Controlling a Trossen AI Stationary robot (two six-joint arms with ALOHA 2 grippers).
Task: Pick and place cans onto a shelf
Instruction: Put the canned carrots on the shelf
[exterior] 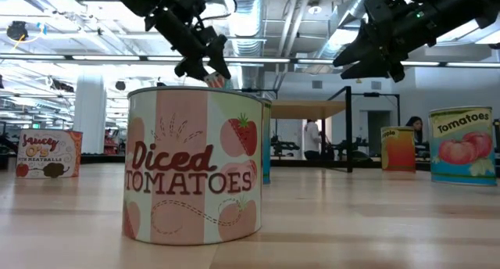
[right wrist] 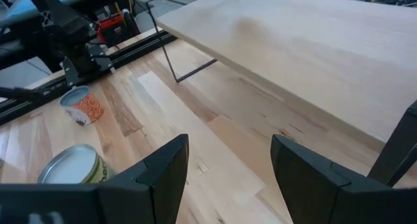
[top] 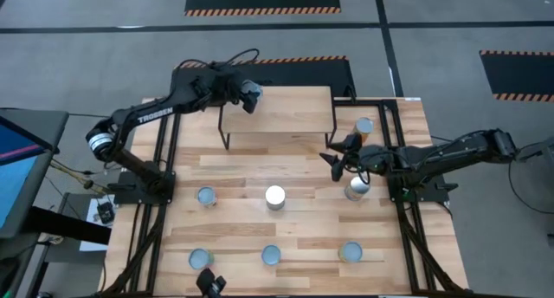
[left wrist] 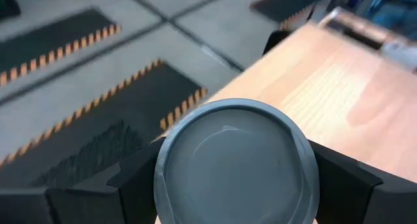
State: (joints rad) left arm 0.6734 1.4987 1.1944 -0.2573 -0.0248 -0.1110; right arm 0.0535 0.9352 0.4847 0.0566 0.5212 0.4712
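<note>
The light-wood shelf [top: 286, 112] stands on thin black legs at the table's far middle. My left gripper [top: 251, 97] is shut on a can [left wrist: 238, 162] with a silvery top, over the shelf's far left corner; it also shows in the low view [exterior: 205, 66]. My right gripper [top: 333, 159] is open and empty, just near of the shelf's right legs, with its fingers [right wrist: 163, 175] wide apart. Several cans stand upright on the table: an orange one [top: 363, 126], one [top: 357, 187] beside the right arm, one [top: 275, 197] in the middle, and the "Diced Tomatoes" can [exterior: 194, 167]. My left gripper pinches the can's side wall [left wrist: 163, 185] just below the top rim, one finger [left wrist: 130, 188] on each side. The fingers slant down from the table's left. The can is tilted, its top toward the wrist camera. Whether its bottom rests on the shelf I cannot tell.
More cans stand at the left middle [top: 206, 196] and along the near edge [top: 271, 255], [top: 351, 251]. Black rails [top: 164, 159] run along both table sides. A person [exterior: 312, 140] stands far off in the room behind.
</note>
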